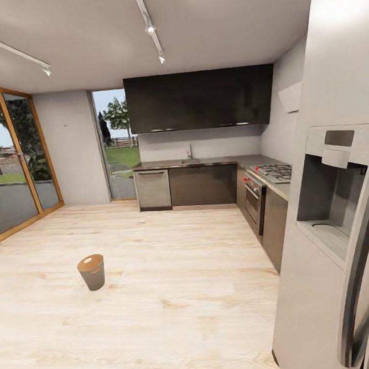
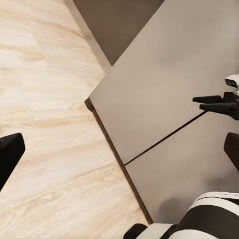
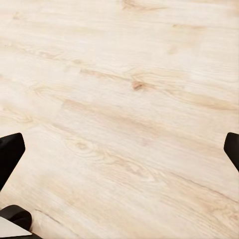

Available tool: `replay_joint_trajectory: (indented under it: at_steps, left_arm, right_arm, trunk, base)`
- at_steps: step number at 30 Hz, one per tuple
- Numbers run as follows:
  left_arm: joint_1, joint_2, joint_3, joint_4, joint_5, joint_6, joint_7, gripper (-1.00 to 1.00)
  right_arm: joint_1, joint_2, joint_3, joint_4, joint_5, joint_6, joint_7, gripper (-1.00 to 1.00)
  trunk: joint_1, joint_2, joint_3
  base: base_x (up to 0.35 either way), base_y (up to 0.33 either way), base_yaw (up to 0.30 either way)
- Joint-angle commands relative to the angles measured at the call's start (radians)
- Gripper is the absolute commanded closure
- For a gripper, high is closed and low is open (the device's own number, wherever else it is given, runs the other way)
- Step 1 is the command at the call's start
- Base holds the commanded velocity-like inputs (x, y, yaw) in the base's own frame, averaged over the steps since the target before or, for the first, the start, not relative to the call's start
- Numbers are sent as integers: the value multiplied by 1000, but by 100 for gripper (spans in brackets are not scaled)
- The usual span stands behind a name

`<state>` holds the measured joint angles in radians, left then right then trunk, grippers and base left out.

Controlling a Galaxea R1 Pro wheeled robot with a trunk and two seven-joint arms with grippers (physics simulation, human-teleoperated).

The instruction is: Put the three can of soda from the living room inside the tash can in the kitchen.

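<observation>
Room: kitchen, pale wood floor [image 1: 176, 296], dark cabinets [image 1: 204, 185] along the far wall.
Fridge [image 1: 341, 205]: close on the robot's right, so it stands near the room's edge.
Bin [image 1: 92, 272]: upright on open floor, ahead-left, reachable from above.
Left gripper [image 2: 119, 149]: spread wide, nothing between the fingers.
Right gripper [image 3: 119, 149]: spread wide over bare floor, carrying no can.

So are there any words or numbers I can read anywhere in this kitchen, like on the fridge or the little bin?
None can be read.
The fridge front and its dispenser panel show no letters.
The little bin on the wood floor is plain.
The dishwasher and oven show no readable marks; anything on them is too small to tell.
</observation>
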<state>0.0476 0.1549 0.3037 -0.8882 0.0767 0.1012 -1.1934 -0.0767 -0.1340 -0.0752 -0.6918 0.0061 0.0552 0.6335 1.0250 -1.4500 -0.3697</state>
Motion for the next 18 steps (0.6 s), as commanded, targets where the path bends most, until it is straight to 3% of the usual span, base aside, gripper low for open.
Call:
replay_joint_trajectory:
  at_steps: [1,5,12,18]
  left_arm:
    - [0,0,0,0,0,0,0,-100]
    - [0,0,-1,0,0,1,0,-100]
    - [0,0,-1,0,0,1,0,-100]
    - [0,0,-1,0,0,1,0,-100]
  right_arm:
    - [0,0,0,0,0,0,0,-100]
    - [0,0,0,0,0,0,0,-100]
    - [0,0,0,0,0,0,0,-100]
    - [0,1,0,0,0,0,0,-100]
  trunk:
    - [0,0,0]
    - [0,0,0]
    - [0,0,0]
    - [0,0,0]
  base:
    - [11,0,3]
    - [124,8,2]
    - [296,76,15]
    - [260,84,205]
